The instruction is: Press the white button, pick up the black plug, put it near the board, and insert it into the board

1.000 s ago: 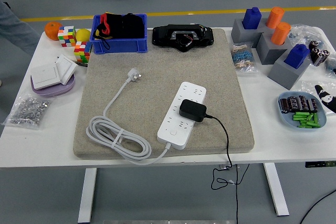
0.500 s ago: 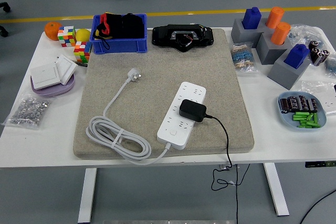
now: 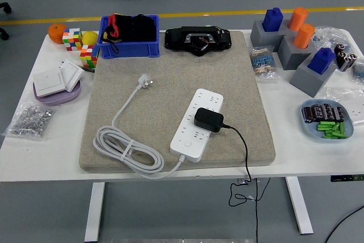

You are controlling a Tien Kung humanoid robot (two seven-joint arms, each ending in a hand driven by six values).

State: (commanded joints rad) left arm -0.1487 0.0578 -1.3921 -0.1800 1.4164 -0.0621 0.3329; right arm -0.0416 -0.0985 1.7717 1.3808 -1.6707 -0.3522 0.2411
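Observation:
A white power strip (image 3: pixel 197 124) lies slanted on the beige mat (image 3: pixel 170 72) in the head view. The black plug (image 3: pixel 208 120) sits on its right side, seemingly seated in a socket, and its black cable (image 3: pixel 244 152) runs off the table's front edge. The strip's white button (image 3: pixel 187 138) is near its lower end. Its white cord (image 3: pixel 126 149) coils on the mat to the left and ends in a white plug (image 3: pixel 145 82). Neither robot hand is visible.
A blue bin (image 3: pixel 128 37) and black device (image 3: pixel 198 40) stand at the back. Rubik's cubes (image 3: pixel 73 39), an orange (image 3: pixel 57 32) and white switches (image 3: pixel 54 79) are at left. Grey blocks with pegs (image 3: pixel 296 46) and a plate of batteries (image 3: pixel 327 119) are at right.
The robot's right hand, at the right edge by the plate a second ago, has left the view. A person's sleeve at the upper left is gone too.

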